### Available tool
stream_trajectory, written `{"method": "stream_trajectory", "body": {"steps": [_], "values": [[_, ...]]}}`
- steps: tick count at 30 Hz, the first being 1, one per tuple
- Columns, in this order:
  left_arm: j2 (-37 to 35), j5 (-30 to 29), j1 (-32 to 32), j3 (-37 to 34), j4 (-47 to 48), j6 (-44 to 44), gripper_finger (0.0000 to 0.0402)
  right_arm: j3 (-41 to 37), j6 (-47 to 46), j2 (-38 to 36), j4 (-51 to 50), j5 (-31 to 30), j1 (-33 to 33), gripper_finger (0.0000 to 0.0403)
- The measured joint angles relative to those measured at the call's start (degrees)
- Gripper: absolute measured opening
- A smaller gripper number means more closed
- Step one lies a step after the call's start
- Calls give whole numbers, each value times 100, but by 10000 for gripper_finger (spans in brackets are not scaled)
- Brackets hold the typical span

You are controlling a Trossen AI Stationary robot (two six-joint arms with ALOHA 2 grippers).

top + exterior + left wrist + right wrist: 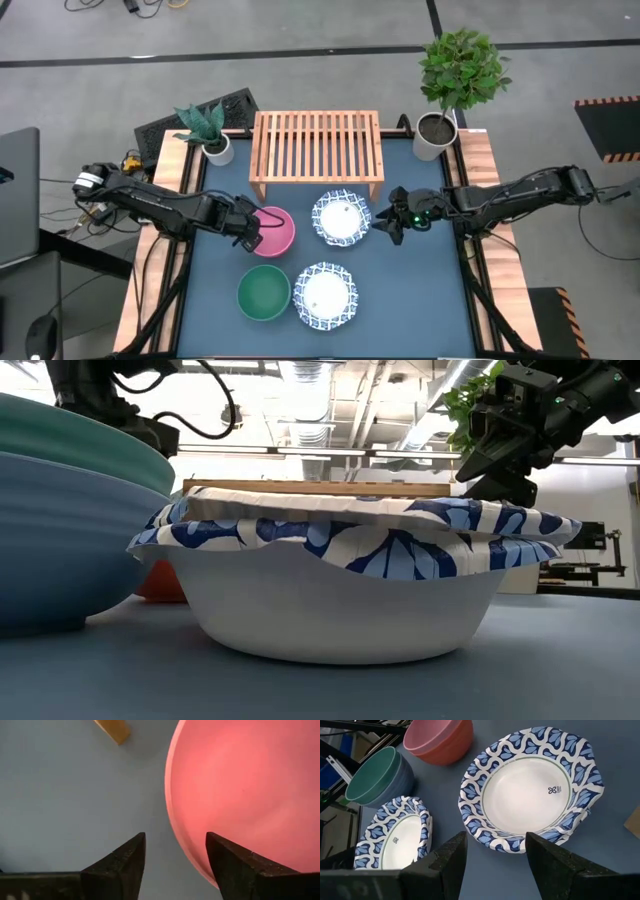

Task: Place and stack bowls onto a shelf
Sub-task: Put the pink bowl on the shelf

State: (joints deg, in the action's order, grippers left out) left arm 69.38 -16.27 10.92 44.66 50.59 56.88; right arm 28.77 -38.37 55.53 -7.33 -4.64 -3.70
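The pink bowl (275,233) sits in an orange-red bowl on the blue table in front of the shelf's left leg. My left gripper (250,230) is open at the bowl's left side; in the left wrist view the pink bowl's rim (172,815) runs between the two fingers of the gripper (175,837). One patterned bowl (342,220) stands right of the pink one. My right gripper (495,836) hovers open over the right edge of this bowl's rim (520,842). The teal bowl (263,294) and the second patterned bowl (324,294) stand nearer. The wooden shelf (316,150) stands behind, with nothing on it.
Two white plant pots stand at the far corners, one left of the shelf (217,150) and one right of it (435,135). Wooden strips (165,200) border the blue tabletop on both sides. Bare tabletop (420,290) lies right of the near bowls.
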Motion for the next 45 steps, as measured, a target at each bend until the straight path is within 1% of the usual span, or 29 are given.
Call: {"method": "stream_trajectory", "body": {"steps": [13, 21, 27, 36, 45], "values": [[-2, -59, -2, 81, -11, -60, 85, 0, 136, 0, 0, 1, 0, 226], [-2, 50, -2, 87, -63, -43, 9, 0, 136, 0, 0, 0, 0, 226], [-4, 70, -2, 313, 0, -117, 3, 0, 144, 0, -1, -128, 0, 226], [-4, -48, -2, 574, 24, -264, 1, 0, 149, 0, -10, -137, 0, 226], [-4, 122, -2, 1009, 142, -354, 0, 0, 133, 0, -15, -148, 0, 226]]}}
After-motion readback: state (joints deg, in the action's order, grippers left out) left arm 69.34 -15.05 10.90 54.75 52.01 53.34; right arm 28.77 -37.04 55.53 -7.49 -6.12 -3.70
